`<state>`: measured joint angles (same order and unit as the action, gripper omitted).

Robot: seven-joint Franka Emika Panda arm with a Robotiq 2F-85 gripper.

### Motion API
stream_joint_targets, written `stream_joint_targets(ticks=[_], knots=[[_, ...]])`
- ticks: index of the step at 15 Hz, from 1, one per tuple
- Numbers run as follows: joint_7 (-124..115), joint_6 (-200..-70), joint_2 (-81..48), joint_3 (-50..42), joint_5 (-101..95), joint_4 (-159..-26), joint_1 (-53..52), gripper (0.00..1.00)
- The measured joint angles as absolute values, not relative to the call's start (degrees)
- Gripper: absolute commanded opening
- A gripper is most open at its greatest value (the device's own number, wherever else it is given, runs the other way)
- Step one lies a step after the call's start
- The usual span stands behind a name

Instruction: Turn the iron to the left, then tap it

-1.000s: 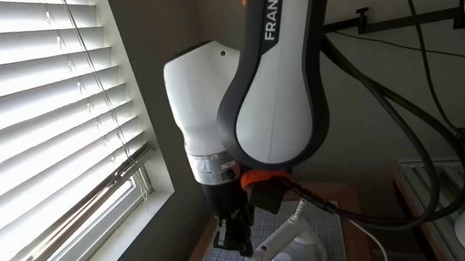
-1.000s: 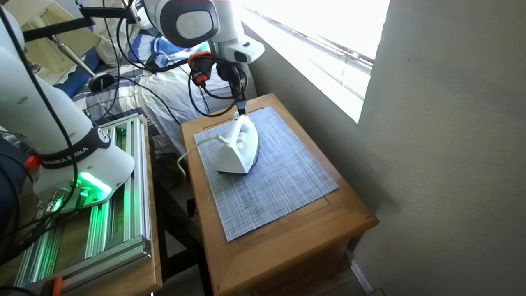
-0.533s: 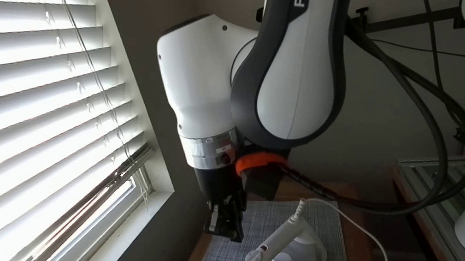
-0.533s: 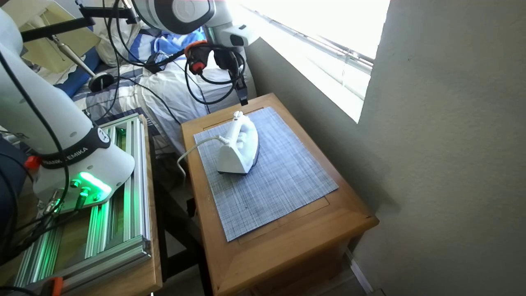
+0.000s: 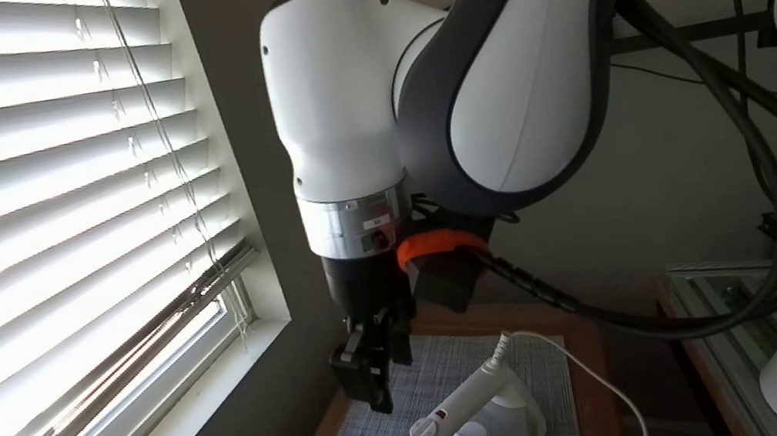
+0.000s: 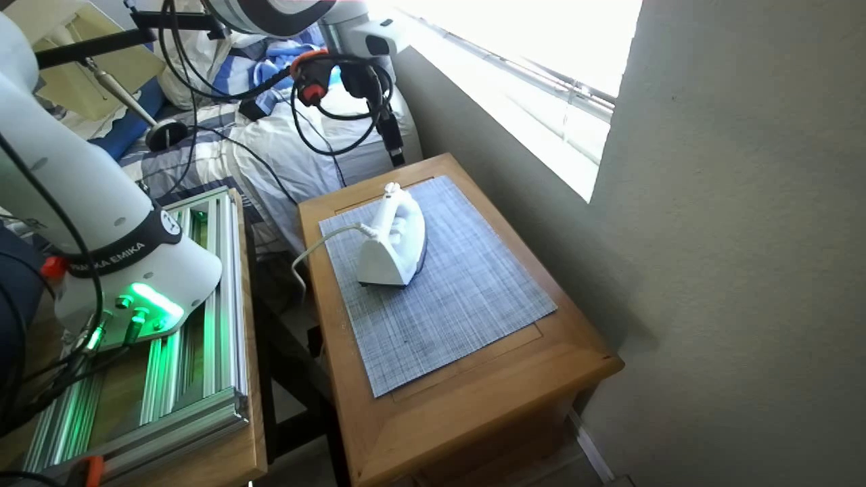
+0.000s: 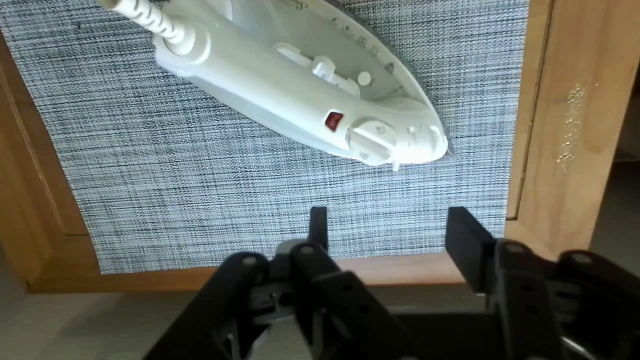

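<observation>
The white iron (image 6: 396, 243) rests soleplate down on a grey woven mat (image 6: 467, 304), with its nose toward the far end of the table in that exterior view. From above, in the wrist view, the iron (image 7: 280, 85) shows its handle running diagonally, a small red window and a round dial near the nose. My gripper (image 7: 386, 225) is open, with nothing between its fingers. Its fingertips point at bare mat beyond the nose. In an exterior view the gripper (image 5: 393, 385) hangs above the mat, apart from the iron (image 5: 462, 413).
A thin white cord (image 6: 325, 238) runs from the iron over the edge of the wooden table (image 6: 473, 433). The window sill (image 5: 173, 431) and wall are close to the arm. A bed (image 6: 270, 162) stands behind the table. Black cables (image 5: 607, 316) loop from the wrist.
The arm has lifted and drawn away from the iron's nose, where the fingertips were a second ago. My jaws have spread from shut to open. The iron has not moved.
</observation>
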<state>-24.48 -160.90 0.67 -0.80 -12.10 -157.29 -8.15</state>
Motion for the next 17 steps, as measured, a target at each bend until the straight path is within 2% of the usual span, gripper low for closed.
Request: stream_joint_targets(ticks=[2, 17], knots=[[-24.5, -160.0, 1.5, 0.2, -12.1, -157.1, -7.7, 1.00], [-24.6, -155.5, 6.9, 4.8, -11.4, -157.1, -6.3, 1.00]])
